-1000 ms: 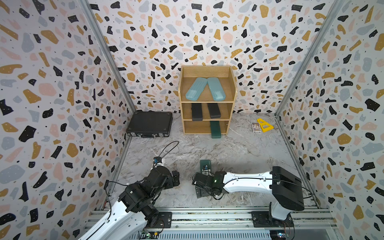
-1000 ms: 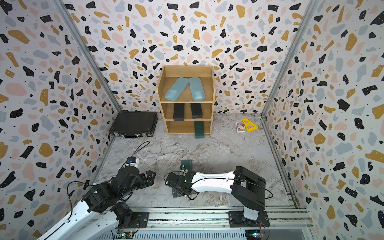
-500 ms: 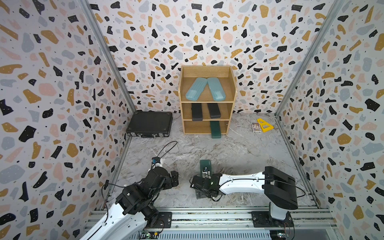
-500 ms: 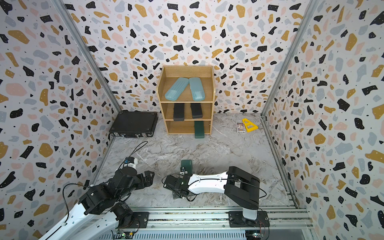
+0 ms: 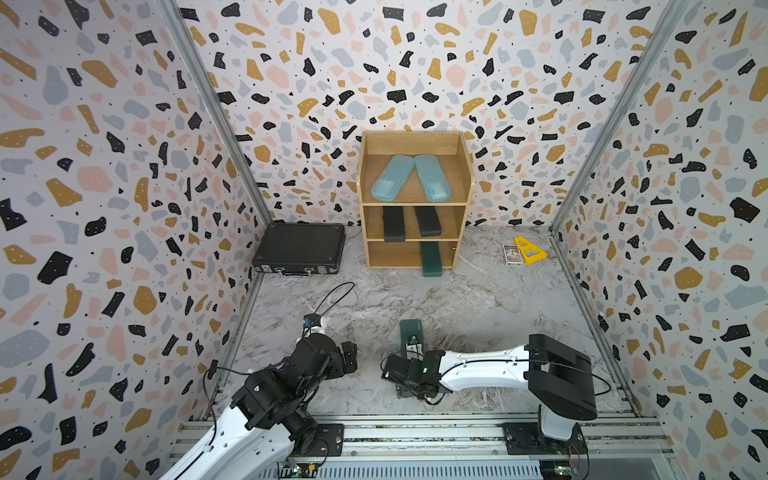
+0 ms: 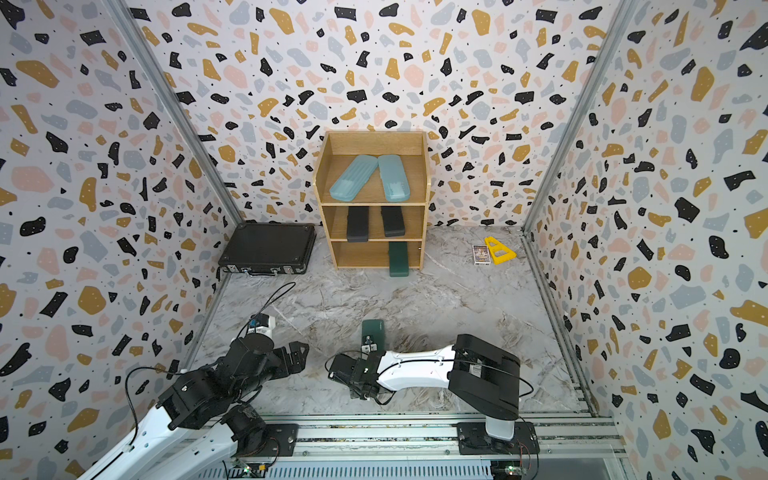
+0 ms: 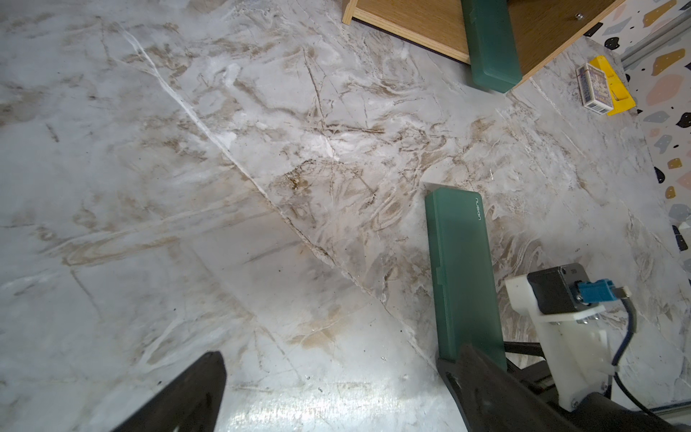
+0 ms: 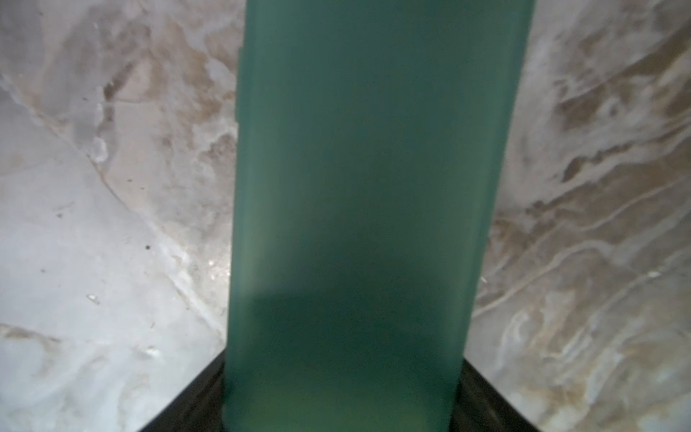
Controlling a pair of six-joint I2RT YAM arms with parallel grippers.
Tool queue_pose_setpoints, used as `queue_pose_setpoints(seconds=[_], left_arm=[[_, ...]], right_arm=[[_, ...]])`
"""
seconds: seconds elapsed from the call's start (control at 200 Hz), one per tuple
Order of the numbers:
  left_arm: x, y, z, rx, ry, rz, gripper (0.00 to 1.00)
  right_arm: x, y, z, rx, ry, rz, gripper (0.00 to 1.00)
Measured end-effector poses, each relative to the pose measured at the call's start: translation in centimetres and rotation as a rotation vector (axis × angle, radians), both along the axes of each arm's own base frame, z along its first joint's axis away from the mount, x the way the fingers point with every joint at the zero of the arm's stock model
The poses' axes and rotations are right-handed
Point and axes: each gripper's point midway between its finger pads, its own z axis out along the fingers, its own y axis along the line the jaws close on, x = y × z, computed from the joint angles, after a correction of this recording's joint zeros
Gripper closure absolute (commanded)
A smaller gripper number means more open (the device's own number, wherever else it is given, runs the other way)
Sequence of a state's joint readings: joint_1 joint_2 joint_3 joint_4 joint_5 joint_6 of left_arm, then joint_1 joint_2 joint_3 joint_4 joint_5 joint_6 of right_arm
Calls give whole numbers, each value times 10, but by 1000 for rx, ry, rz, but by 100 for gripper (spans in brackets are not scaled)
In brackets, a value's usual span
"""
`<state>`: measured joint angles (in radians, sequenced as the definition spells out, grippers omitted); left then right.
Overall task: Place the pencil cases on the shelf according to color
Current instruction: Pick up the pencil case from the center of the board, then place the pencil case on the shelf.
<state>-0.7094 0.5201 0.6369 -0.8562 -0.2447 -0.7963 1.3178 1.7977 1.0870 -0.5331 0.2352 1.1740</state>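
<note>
Green pencil case [image 8: 347,187] amid open tabletop [image 8: 112,243]

- Left arm [image 5: 266,399] folded low; left gripper [image 7: 340,359] spread wide.
- Right arm [image 5: 482,365] reaches low across; right gripper [image 8: 342,377] straddles the dark green pencil case [image 8: 374,187], clamping unclear.

walls [image 5: 104,166] round me were terrazzo-speckled, floor [image 5: 478,299] grey marble, shelf [image 5: 411,143] light wood, pale blue cases [image 5: 392,176], black cases [image 5: 393,224], dark green cases [image 5: 430,259]
</note>
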Motion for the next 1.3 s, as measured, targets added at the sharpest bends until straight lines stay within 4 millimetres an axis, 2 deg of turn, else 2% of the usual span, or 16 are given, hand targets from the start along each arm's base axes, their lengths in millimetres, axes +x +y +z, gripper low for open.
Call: queue_pose_setpoints(seconds=[0.135,0.225,0.325,0.506,0.626,0.756,0.941,1.031,1.301], left_arm=[[0,0,0,0,0,0,0],[0,0,0,0,0,0,0],[0,0,0,0,0,0,0],[0,0,0,2,0,-2,0],[0,0,0,2,-1,-2,0],[1,0,0,0,-3,-2,0],[2,-2,0,1,-2,-1,0],[3,-2,-1,4,1,-1,0],[7,-3,-3,20,5,7,0]], right_arm=[[2,-2,2,3,-13,-1,47],[1,-8,5,-11,-21,6,63],[2,-17,16,-22,-34,16,70],[15,-26,50,21,-84,25,71],[30,-32,61,21,-106,31,72],[54,-35,72,21,-126,30,73],[96,-25,93,83,-156,25,75],[119,-19,95,102,-161,18,76],[175,12,79,131,-116,41,79]])
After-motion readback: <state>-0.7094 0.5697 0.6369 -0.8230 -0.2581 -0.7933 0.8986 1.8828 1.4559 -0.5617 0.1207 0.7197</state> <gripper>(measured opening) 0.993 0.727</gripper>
